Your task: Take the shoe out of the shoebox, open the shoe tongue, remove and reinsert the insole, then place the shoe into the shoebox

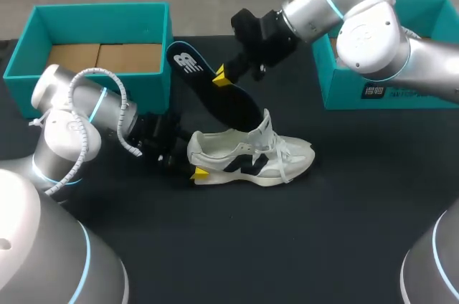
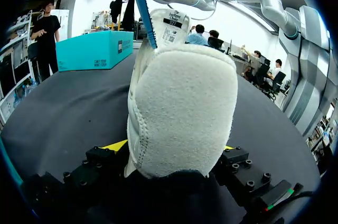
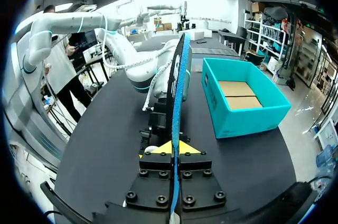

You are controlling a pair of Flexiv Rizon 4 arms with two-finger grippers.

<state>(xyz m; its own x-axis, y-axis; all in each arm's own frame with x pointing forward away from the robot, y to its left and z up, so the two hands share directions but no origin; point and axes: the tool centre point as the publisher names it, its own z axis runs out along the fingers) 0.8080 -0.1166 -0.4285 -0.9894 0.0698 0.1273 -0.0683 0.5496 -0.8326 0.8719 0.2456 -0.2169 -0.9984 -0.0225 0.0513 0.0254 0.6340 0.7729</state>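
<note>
- left gripper (image 1: 188,162) sits low on the table (image 1: 287,247), and its fingers are clamped across the heel (image 2: 179,113) of the shoe (image 1: 251,155).
- in its wrist view the pale heel fills the gap between the fingers, with a sliver of yellow tip showing at each side.
- in the head view only the near yellow tip peeks out, right under the heel.
- the shoe is white with dark side panels and stands on its sole on the table, out of the box, heel at the left gripper and toe pointing right.
- the tongue (image 1: 266,125) stands up, away from the opening, and its label faces the left wrist camera.
- right gripper (image 1: 228,74) hangs above and behind the shoe, on the arm from the back right, and it's closed tight on the insole (image 1: 215,92).
- its wrist view has the insole edge-on, a thin blue line running straight up between the fingers (image 3: 171,149).
- the insole is black with a blue edge and is held at a slant, the grip on its upper half.
- its lower end meets the shoe's opening just behind the tongue, and how far it goes in i can't tell.
- its upper end is raised toward the box (image 1: 43,24) and ends just beside the box's front corner.
- that box is teal and open, at the back left of the table behind the left arm, with a brown card floor.
- the other box (image 1: 358,78), also teal, sits at the back right under the right arm.
</note>
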